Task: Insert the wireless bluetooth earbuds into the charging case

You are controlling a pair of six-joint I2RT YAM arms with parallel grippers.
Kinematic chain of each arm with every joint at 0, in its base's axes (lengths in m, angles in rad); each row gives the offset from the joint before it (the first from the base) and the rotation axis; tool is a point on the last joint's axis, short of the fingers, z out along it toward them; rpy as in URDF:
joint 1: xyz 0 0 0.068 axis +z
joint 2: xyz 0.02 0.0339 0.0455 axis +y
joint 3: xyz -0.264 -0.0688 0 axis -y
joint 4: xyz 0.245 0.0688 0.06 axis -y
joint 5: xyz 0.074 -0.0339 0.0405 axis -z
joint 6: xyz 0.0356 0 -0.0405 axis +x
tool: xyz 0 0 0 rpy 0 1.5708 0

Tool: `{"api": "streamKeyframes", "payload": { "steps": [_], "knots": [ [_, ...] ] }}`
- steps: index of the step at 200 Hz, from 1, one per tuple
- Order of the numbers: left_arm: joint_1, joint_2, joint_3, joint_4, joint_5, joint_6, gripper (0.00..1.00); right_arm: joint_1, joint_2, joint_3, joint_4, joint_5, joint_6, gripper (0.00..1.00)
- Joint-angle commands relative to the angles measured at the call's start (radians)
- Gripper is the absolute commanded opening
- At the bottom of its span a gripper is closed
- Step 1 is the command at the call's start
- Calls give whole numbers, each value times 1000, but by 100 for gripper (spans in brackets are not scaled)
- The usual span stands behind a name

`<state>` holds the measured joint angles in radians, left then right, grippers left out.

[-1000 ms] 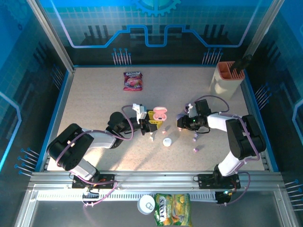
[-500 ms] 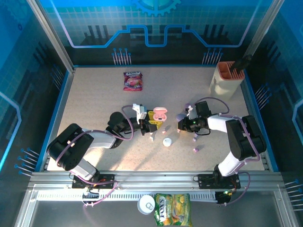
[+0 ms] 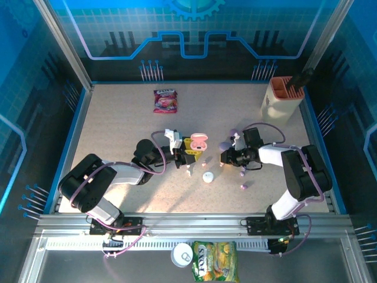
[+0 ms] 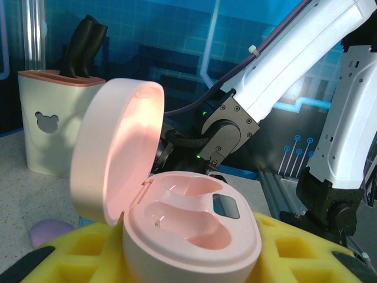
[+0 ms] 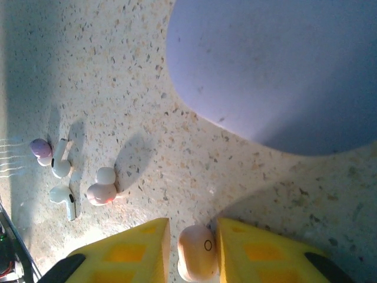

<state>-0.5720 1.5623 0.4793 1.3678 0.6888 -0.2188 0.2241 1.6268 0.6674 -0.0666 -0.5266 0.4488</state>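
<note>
While the left fingers (image 4: 283,250) clamped the open pink case (image 4: 191,236) lid-up, seemingly to receive buds, the right fingers (image 5: 144,253) straddled a pink bud (image 5: 197,260) at mid-bench, beside the purple case (image 5: 271,71).

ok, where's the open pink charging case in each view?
Top external: pink charging case, table centre.
Left wrist: case centre foreground, lid open, above yellow pads.
Right wrist: faces purple case, loose earbuds.
Shared landmark: cream utensil holder, upper right overhead, left in left wrist.
</note>
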Motion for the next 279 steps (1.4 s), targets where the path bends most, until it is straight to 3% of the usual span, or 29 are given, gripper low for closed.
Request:
{"api": "streamKeyframes", "payload": {
  "steps": [1,57,144,279],
  "knots": [
    [8,4,-13,34,24,15,40,17,-37,-27,-12,-19,8,28],
    [9,3,-15,34,24,16,40,30,-46,-34,-13,-25,11,35],
    [10,-2,-26,34,21,19,40,66,-44,-29,-9,-26,13,25],
    [10,-4,-33,34,21,27,40,93,13,20,-18,-6,21,27]
  ]
}}
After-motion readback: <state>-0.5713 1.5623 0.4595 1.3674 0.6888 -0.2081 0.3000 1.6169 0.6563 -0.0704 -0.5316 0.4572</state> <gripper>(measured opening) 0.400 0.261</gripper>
